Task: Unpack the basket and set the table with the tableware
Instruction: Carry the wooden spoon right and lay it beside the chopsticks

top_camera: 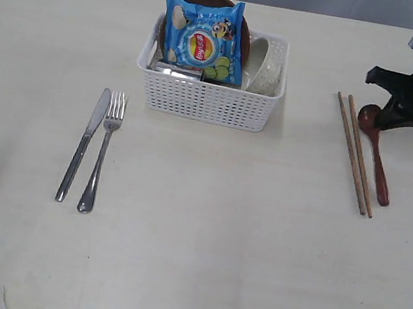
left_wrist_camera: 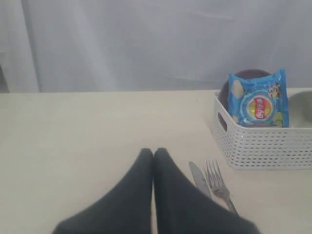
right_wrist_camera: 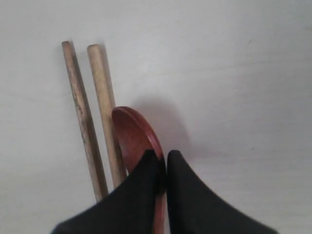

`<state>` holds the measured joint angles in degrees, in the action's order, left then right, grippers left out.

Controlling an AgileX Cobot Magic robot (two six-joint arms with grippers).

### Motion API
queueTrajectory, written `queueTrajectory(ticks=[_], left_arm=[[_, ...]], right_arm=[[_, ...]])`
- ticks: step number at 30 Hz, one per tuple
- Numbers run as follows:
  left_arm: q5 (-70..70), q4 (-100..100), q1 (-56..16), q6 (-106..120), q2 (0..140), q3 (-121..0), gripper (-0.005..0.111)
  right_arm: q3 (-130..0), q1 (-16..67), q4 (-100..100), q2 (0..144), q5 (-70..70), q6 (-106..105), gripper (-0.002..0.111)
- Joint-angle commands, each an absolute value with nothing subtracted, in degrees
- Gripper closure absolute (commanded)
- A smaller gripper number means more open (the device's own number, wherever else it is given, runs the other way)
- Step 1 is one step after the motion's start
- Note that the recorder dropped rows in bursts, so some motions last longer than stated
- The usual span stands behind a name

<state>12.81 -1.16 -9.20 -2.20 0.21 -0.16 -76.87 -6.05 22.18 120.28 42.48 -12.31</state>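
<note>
The white lattice basket (top_camera: 208, 100) stands at the back middle of the cream table (top_camera: 210, 233). It holds a brown plate (top_camera: 206, 1), a white bowl (top_camera: 264, 68) on edge and a steel cup (top_camera: 174, 70). A steel knife (top_camera: 83, 144) and fork (top_camera: 103, 151) lie side by side at the left. Two wooden chopsticks (top_camera: 356, 155) and the red-brown spoon (top_camera: 380, 166) lie at the right. My right gripper (top_camera: 387, 121) (right_wrist_camera: 163, 155) is shut on the spoon (right_wrist_camera: 130, 136) just behind its bowl. My left gripper (left_wrist_camera: 153, 152) is shut and empty, raised well above the table.
A blue snack bag (top_camera: 204, 39) leans upright in the basket against the plate and hides much of it. The chopsticks (right_wrist_camera: 92, 117) lie right next to the spoon's bowl. The left arm is out of the exterior view.
</note>
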Motion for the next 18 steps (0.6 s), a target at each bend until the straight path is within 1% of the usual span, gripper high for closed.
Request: queueTrajectory(ticks=[1, 3, 5, 10, 13, 18], left_arm=[[12.2, -1.8, -9.3, -2.2, 0.0, 0.0, 0.107], [12.2, -1.8, -9.3, -2.2, 0.0, 0.0, 0.107], [12.2, -1.8, -9.3, -2.2, 0.0, 0.0, 0.107], [12.2, -1.8, -9.3, -2.2, 0.0, 0.0, 0.107], [12.2, -1.8, -9.3, -2.2, 0.0, 0.0, 0.107], [12.2, -1.9, -9.3, -2.2, 0.0, 0.0, 0.107]], right_arm=[[-76.6, -6.5, 22.3, 120.3, 42.1, -13.1, 0.079], [-76.6, -6.5, 22.4, 120.2, 42.3, -13.1, 0.068], [-76.8, -6.5, 22.6, 119.7, 42.8, -13.1, 0.064], [-81.3, -6.5, 24.6, 117.0, 47.1, -14.0, 0.065], [-85.7, -6.1, 32.0, 114.4, 50.7, -19.2, 0.065], [-94.5, -1.3, 43.1, 111.8, 56.2, -31.7, 0.065]])
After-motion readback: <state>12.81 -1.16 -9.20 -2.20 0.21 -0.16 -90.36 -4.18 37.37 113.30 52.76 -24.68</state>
